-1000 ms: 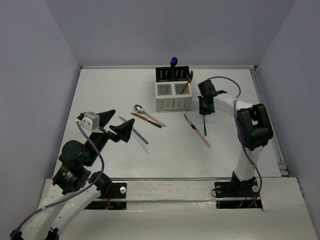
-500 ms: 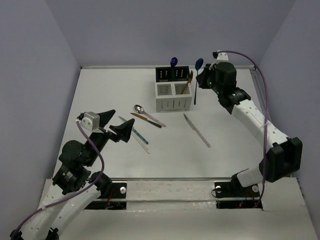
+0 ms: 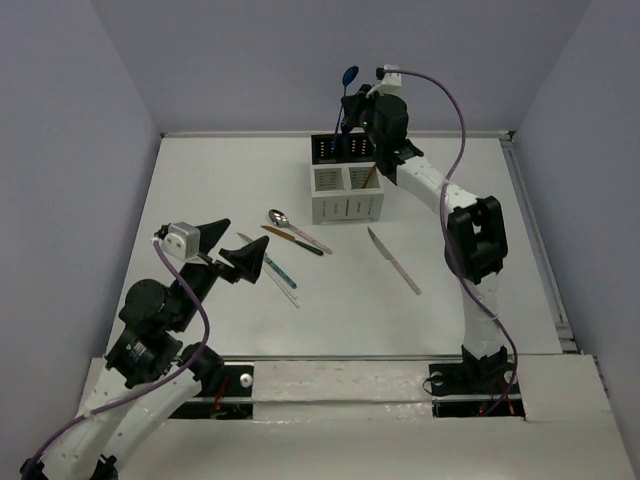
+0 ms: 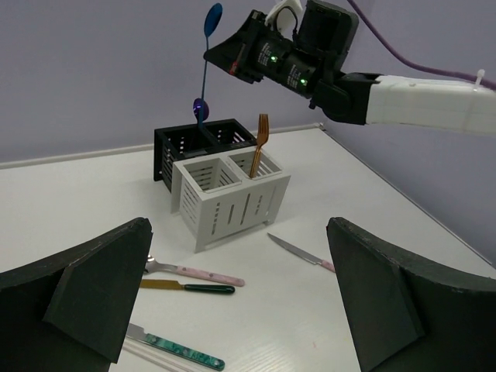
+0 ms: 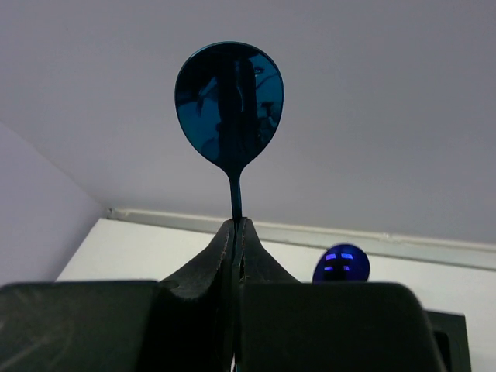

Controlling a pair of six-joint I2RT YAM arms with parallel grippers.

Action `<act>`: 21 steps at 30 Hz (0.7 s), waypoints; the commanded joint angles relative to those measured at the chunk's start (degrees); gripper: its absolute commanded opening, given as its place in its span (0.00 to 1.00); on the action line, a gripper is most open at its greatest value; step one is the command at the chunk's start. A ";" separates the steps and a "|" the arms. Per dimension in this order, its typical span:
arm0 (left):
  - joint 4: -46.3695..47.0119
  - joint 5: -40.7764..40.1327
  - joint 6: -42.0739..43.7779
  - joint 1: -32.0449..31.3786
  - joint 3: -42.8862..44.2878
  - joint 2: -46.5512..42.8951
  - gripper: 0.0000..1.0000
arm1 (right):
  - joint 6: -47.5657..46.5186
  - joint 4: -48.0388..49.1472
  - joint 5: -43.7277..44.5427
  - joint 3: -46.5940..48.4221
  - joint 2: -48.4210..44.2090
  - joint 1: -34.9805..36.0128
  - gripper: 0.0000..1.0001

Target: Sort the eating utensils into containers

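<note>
My right gripper point(image 3: 346, 112) is shut on a blue spoon point(image 3: 349, 76) and holds it upright, bowl up, above the back black compartments of the caddy point(image 3: 347, 205). In the right wrist view the fingers point(image 5: 217, 256) pinch its thin handle below the bowl point(image 5: 229, 101). A second blue spoon point(image 5: 341, 263) stands in a black compartment. An orange fork point(image 3: 373, 170) stands in a white compartment. My left gripper point(image 3: 232, 250) is open and empty above the table's left side.
On the table lie a pink-handled spoon point(image 3: 303, 234), a black-handled knife point(image 3: 294, 241), a teal-handled knife point(image 3: 272, 264) and a pink-handled knife point(image 3: 394, 261). They also show in the left wrist view below the caddy point(image 4: 232, 201).
My right arm lifted the blue spoon from the table right of the caddy and swung it up and left to above the back compartments. The left arm has not moved.
</note>
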 commanded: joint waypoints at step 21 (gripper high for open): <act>2.23 -0.87 0.39 -0.84 -0.71 -0.26 0.99 | -7.77 7.62 6.57 7.98 10.17 4.80 0.15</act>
